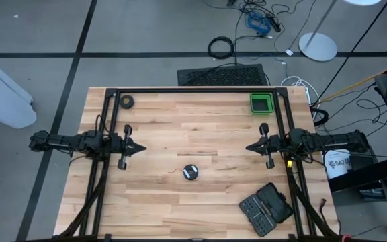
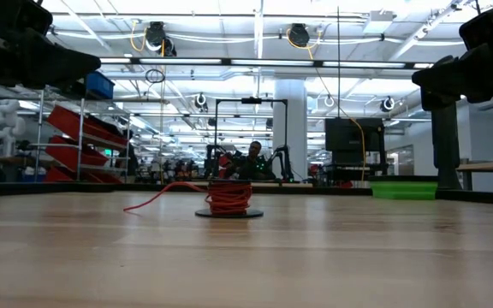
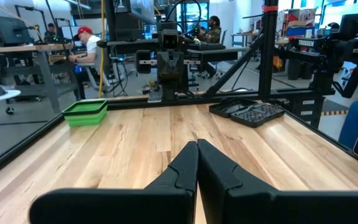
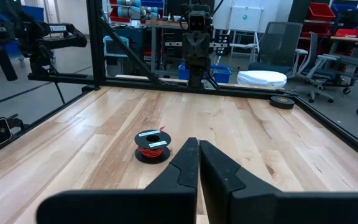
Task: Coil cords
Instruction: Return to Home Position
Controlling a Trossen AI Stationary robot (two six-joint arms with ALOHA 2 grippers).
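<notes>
Cords (image 1: pixel 191 173) mid-table; left arm (image 1: pixel 79 142), right arm (image 1: pixel 314 142) at sides (jaws closed).

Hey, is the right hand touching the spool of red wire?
Apart. The high view shows bare table between the right hand and the spool.

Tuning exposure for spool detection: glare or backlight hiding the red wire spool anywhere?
High view: even light; red wire spool plain on the table, left end effector and right end effector apart from it. Low view: bright ceiling lights behind, spool reads red. Right wrist view: sheen on wood, spool clear.
</notes>
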